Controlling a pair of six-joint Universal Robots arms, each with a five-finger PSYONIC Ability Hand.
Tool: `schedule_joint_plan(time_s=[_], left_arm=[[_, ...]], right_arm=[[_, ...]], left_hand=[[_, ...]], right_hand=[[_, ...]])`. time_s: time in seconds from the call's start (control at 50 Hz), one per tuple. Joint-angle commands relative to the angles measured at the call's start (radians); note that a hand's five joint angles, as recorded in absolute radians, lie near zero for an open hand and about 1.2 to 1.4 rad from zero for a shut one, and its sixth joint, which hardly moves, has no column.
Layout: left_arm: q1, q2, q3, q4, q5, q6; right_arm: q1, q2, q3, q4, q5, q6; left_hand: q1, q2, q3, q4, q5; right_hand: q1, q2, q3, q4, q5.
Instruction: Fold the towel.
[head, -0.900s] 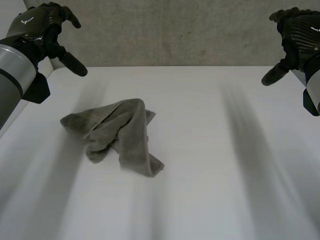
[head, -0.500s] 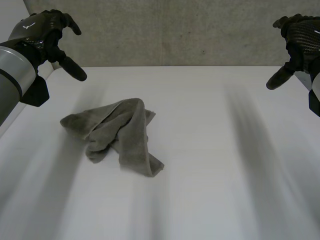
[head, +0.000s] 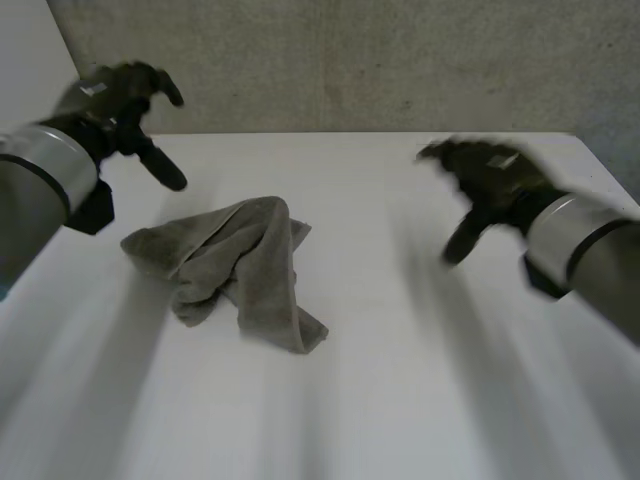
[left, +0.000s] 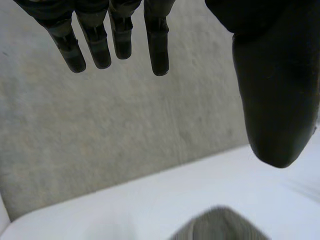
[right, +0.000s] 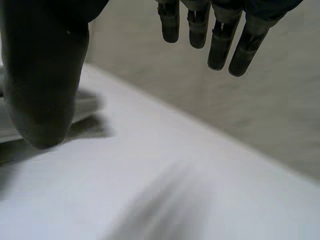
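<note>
The towel (head: 235, 270) sits in a crumpled heap on the bench (head: 400, 380), near the left hand (head: 118, 102) and well apart from the right hand (head: 488, 176). Both hands hover spread wide, holding nothing. My guess is they're raised like that to go hunting for corners, since that lump needs flattening first.

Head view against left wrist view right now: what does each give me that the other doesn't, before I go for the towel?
Head view alone: the full outline of the crumpled grey towel, lying untouched on the white table, and the right hand, open above the table on the right-arm side of the towel.
Left wrist view alone: the palm side of the left hand, with fingers straight, thumb apart and nothing held.
Both: the left hand, raised clear of the towel, at least part of the towel, the table and the grey wall behind.
</note>
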Motion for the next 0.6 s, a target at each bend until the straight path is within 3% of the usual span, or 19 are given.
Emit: schedule_joint_plan(time_s=[0.02, 0.14, 0.26, 0.44, 0.48, 0.52, 0.54, 0.56, 0.58, 0.6], left_arm=[[0.051, -0.144, 0.009, 0.005, 0.093, 0.165], [0.076, -0.309, 0.063, 0.038, 0.108, 0.237], [0.076, -0.448, 0.129, 0.081, 0.108, 0.245], [0.07, -0.606, 0.256, 0.083, 0.105, 0.26], [0.068, -0.633, 0.281, 0.081, 0.103, 0.274], [0.068, -0.655, 0.304, 0.08, 0.094, 0.294], [0.068, -0.669, 0.321, 0.075, 0.09, 0.32], [0.068, -0.669, 0.321, 0.075, 0.09, 0.32], [0.068, -0.673, 0.327, 0.075, 0.09, 0.346], [0.067, -0.669, 0.325, 0.077, 0.09, 0.37]], right_arm=[[0.126, 0.19, -0.018, -0.017, -0.089, 0.129], [0.211, 0.298, -0.021, -0.18, -0.083, 0.317], [0.271, 0.37, -0.043, -0.234, -0.066, 0.36], [0.331, 0.5, -0.122, -0.24, 0.091, 0.408], [0.334, 0.522, -0.138, -0.238, 0.107, 0.412], [0.334, 0.54, -0.154, -0.237, 0.123, 0.412], [0.334, 0.54, -0.155, -0.237, 0.123, 0.412], [0.334, 0.54, -0.156, -0.238, 0.124, 0.412], [0.332, 0.531, -0.156, -0.238, 0.121, 0.414], [0.332, 0.531, -0.156, -0.238, 0.121, 0.414]], left_hand=[[-0.06, -0.055, -0.057, -0.064, -0.042], [-0.06, -0.055, -0.057, -0.064, -0.042], [-0.06, -0.055, -0.057, -0.064, -0.042], [-0.057, -0.052, -0.054, -0.061, -0.039], [-0.046, -0.04, -0.042, -0.05, -0.027], [-0.025, -0.02, -0.021, -0.029, -0.006], [0.045, 0.05, 0.048, 0.041, 0.063], [0.045, 0.051, 0.049, 0.041, 0.064], [0.199, 0.205, 0.203, 0.196, 0.218], [0.41, 0.415, 0.414, 0.406, 0.429]], right_hand=[[-0.05, -0.058, -0.058, -0.068, -0.053], [-0.05, -0.058, -0.058, -0.068, -0.053], [-0.05, -0.058, -0.058, -0.068, -0.053], [-0.05, -0.058, -0.058, -0.068, -0.053], [0.019, 0.011, 0.011, 0.001, 0.016], [0.43, 0.422, 0.422, 0.413, 0.427], [0.433, 0.425, 0.425, 0.415, 0.43], [0.7, 0.692, 0.692, 0.683, 0.697], [0.915, 0.907, 0.907, 0.898, 0.912], [0.917, 0.909, 0.909, 0.9, 0.914]])
